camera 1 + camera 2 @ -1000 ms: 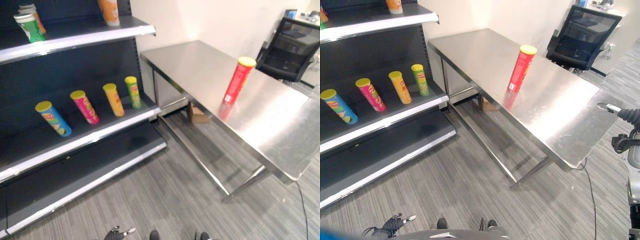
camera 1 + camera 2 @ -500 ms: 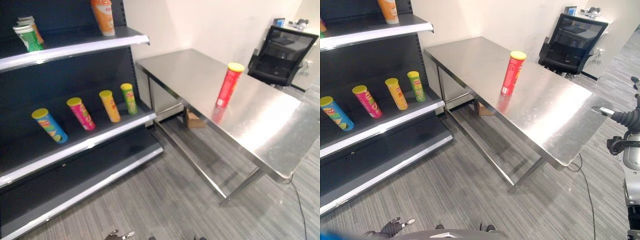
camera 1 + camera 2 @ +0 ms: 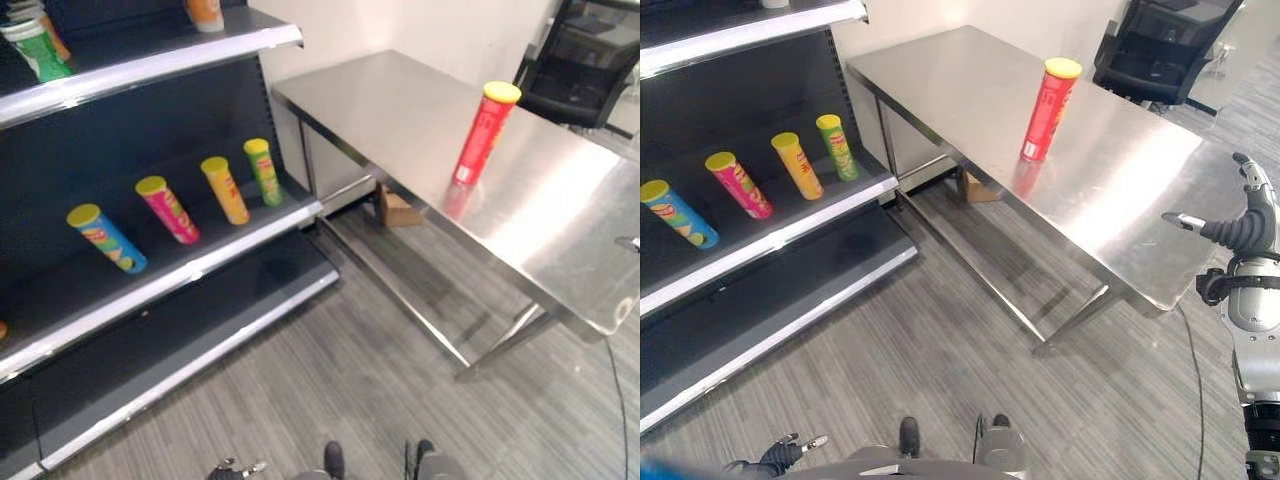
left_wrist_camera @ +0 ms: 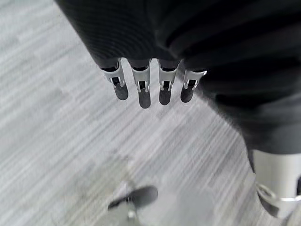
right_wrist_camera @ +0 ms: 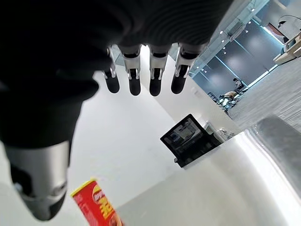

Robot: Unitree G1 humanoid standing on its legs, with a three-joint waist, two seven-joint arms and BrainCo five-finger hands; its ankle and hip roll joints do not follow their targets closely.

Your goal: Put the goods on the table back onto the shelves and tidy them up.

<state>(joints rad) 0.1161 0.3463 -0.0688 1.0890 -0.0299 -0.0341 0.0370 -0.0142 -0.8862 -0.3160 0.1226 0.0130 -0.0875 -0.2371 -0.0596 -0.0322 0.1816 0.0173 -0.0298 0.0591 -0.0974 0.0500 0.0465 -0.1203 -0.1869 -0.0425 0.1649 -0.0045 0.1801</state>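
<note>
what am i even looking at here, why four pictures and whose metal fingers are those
It is a two-legged humanoid robot, seen through its own cameras. Two pictures come from a stereo camera on its head, looking down at the room. The other two come from cameras on its wrists, looking along each hand.

The left hand hangs low over the grey floor, fingers straight, holding nothing. The right hand is raised beside the steel table, also open and empty.

On the table stands one red can with a yellow lid, upright. The dark shelves hold four more cans standing upright in a row: blue, pink, orange and green. A black office chair stands beyond the table.
</note>
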